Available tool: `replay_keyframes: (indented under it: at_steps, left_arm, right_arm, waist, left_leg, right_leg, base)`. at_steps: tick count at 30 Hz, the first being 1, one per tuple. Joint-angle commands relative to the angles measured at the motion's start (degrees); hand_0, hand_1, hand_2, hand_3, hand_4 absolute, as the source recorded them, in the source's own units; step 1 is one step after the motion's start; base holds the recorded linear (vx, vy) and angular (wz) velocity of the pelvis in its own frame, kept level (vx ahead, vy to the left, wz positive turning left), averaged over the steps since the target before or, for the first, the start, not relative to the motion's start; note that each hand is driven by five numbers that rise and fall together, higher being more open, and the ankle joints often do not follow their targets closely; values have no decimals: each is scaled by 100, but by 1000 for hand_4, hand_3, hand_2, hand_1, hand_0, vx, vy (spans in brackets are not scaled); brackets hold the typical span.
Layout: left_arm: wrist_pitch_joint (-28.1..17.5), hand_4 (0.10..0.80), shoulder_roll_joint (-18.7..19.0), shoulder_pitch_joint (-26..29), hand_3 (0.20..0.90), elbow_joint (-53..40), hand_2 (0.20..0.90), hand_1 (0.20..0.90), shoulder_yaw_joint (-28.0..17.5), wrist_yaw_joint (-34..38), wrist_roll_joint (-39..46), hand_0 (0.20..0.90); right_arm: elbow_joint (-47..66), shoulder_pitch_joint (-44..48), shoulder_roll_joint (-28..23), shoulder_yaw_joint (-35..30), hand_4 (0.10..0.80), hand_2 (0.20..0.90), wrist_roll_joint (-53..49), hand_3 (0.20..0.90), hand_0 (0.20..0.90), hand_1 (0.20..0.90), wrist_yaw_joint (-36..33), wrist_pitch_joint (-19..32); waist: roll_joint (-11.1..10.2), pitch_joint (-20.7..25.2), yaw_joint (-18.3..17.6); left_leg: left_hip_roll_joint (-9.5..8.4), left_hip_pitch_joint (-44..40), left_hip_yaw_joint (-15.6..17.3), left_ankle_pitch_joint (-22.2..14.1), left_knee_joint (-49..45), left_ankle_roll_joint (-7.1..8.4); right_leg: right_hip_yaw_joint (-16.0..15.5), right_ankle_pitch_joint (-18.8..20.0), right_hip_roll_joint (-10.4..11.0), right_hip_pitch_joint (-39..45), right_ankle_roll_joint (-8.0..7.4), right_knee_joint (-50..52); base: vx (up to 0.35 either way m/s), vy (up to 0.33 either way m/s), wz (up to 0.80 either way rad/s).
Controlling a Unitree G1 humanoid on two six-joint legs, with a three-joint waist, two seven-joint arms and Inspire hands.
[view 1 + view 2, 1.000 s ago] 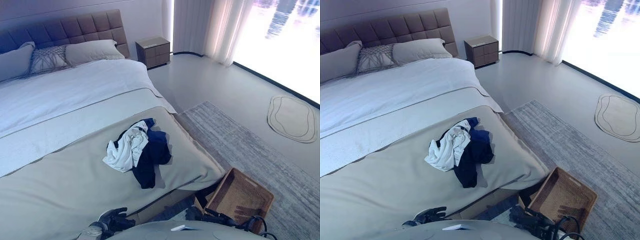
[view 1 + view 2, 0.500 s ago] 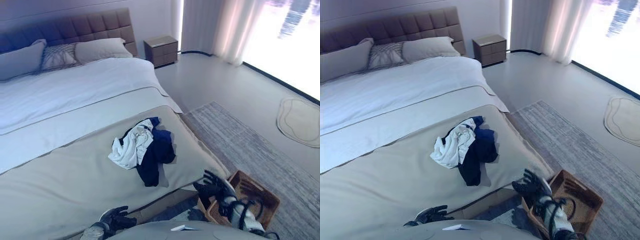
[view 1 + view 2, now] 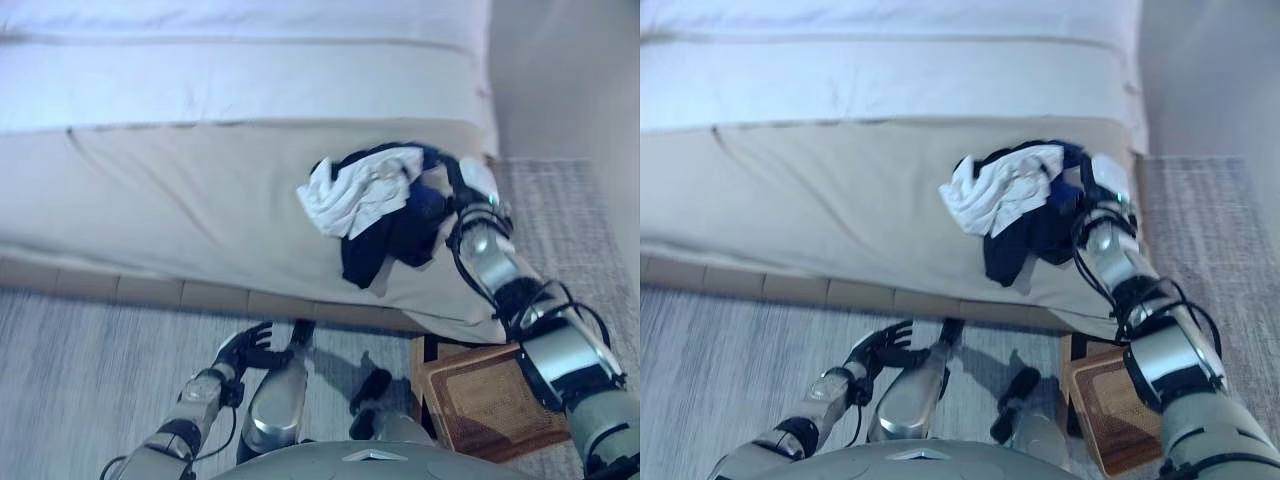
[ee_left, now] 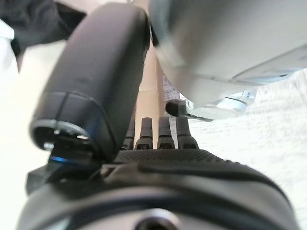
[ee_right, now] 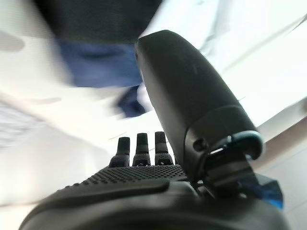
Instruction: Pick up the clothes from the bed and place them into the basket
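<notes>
A pile of clothes lies on the beige blanket near the bed's right foot corner: a white garment (image 3: 355, 190) on top of a navy one (image 3: 395, 235). My right hand (image 3: 470, 185) is at the pile's right edge, beside the navy cloth, fingers (image 5: 137, 147) straight and open; blue cloth (image 5: 96, 62) shows just past them. The brown wicker basket (image 3: 495, 400) stands on the floor below the bed corner, under my right forearm. My left hand (image 3: 245, 350) hangs low by the bed's foot, open and empty, fingers (image 4: 158, 132) straight.
The bed (image 3: 180, 200) spans the upper half of the view, with white sheets (image 3: 240, 70) behind the beige blanket. A grey rug (image 3: 80, 380) covers the floor at the bed's foot and runs past the basket on the right.
The camera has tilted down and turned toward the bed's foot. My right arm has risen from beside the basket and reached out to the clothes pile. The left hand stays low.
</notes>
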State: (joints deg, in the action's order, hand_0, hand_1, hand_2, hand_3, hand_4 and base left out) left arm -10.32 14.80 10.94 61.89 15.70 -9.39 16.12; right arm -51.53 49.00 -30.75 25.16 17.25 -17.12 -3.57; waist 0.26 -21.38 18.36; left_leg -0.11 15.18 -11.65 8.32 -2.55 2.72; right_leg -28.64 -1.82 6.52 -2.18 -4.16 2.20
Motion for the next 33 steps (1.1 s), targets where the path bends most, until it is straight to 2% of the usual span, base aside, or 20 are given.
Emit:
replay_keyframes:
  at_steps: [1,5,10,11,12,16,18,22,23,25,26,28,29,33]
  left_arm:
    - [1,800,558,-420,900,207,900,900,411,91,-79,900]
    - [-155,800,581,-363,900,-19,900,900,436,147,158,900]
    - [-416,800,624,-360,900,-176,900,900,382,102,352,900]
    - [-422,800,639,-365,900,-228,900,900,358,95,357,900]
    - [-413,800,653,-376,900,-279,900,900,343,100,353,900]
    - [-403,800,743,-388,900,-330,900,900,313,129,427,900]
    - [-376,800,786,-399,900,-344,900,900,298,193,401,900]
    - [-277,800,861,-544,900,-389,900,900,175,298,311,900]
    - [-247,800,863,-599,900,-376,900,900,129,332,269,900]
    - [-232,800,864,-673,900,-364,900,900,58,342,188,900]
    - [-175,800,840,-743,900,-349,900,900,-38,314,130,900]
    - [-101,800,798,-803,900,-350,900,900,-92,304,19,900]
    - [-48,800,769,-834,900,-353,900,900,-116,287,-69,900]
    - [207,800,654,-980,900,-342,900,900,-174,242,-431,900]
  right_arm:
    - [-24,756,-227,312,800,900,293,900,900,900,-41,-384]
    - [-698,1251,-149,583,800,900,530,900,900,900,418,-765]
    - [-1245,1710,-23,817,800,900,882,900,900,900,877,-1160]
    - [-1323,1801,-8,903,147,340,947,247,340,340,1032,-1299]
    - [-1357,1851,-18,979,100,300,939,200,300,300,1054,-1335]
    - [-1162,2107,-18,1059,100,300,566,200,300,300,260,-1096]
    - [-810,2222,-91,986,100,300,251,200,300,300,-519,-974]
    - [438,2203,-376,707,100,300,-12,200,300,300,-1542,-1003]
    - [908,2163,-476,516,100,300,7,200,300,300,-1987,-929]
    - [1558,2022,-626,188,100,300,166,200,300,300,-2365,-822]
    - [2238,1811,-795,-141,100,300,321,200,300,300,-2601,-760]
    - [2867,1535,-974,-519,100,300,538,200,300,300,-2870,-629]
    - [3220,1374,-1082,-704,100,300,671,200,300,300,-2898,-627]
    - [4236,720,-1509,-1215,100,300,976,200,300,300,-2771,-736]
  waist:
    - [-232,-241,252]
    - [-165,-528,507]
    - [-148,-766,731]
    - [-152,-807,767]
    - [-166,-838,792]
    - [-278,-839,805]
    - [-345,-836,768]
    - [-478,-755,608]
    - [-519,-689,525]
    - [-556,-598,408]
    - [-576,-441,259]
    - [-590,-260,106]
    - [-584,-155,13]
    - [-595,307,-328]
  left_leg:
    - [-498,176,543,-1169,-867,-613]
    - [-577,561,408,-1132,-1064,-669]
    - [-535,832,334,-1061,-1091,-654]
    - [-516,873,330,-1051,-1086,-645]
    - [-502,909,329,-1046,-1087,-639]
    - [-417,917,307,-1056,-1030,-591]
    - [-378,834,295,-1111,-1028,-572]
    - [-268,539,339,-1210,-924,-539]
    - [-228,405,371,-1244,-865,-532]
    - [-184,212,433,-1272,-761,-525]
    - [-149,-13,503,-1293,-619,-514]
    - [-119,-250,590,-1320,-497,-502]
    - [-133,-286,661,-1196,-461,-528]
    - [-81,-796,914,-1258,-261,-498]
  right_leg:
    - [535,-226,436,-525,140,1300]
    - [383,-238,634,-913,117,1819]
    - [209,-242,772,-1183,51,2024]
    - [176,-240,768,-1211,40,2006]
    - [151,-233,753,-1224,30,1973]
    - [134,-198,628,-1189,-8,1810]
    - [181,-179,581,-1129,-25,1788]
    - [307,-114,513,-971,-62,1701]
    - [366,-118,479,-907,-66,1647]
    - [438,-127,424,-797,-74,1536]
    - [542,-169,355,-671,-73,1364]
    - [620,-236,280,-492,-56,1152]
    - [592,-143,266,-449,-9,1011]
    - [757,-195,85,-115,-44,648]
  base:
    - [-16,81,54]
    - [-1,85,66]
    - [-11,17,14]
    - [-31,-26,2]
    - [-33,-32,-1]
    - [-19,-79,1]
    - [0,-117,-6]
    - [28,-90,-13]
    - [54,-77,-19]
    - [59,-66,-26]
    - [76,-58,-32]
    - [43,-42,-26]
    - [-12,-28,-27]
    - [61,-64,-24]
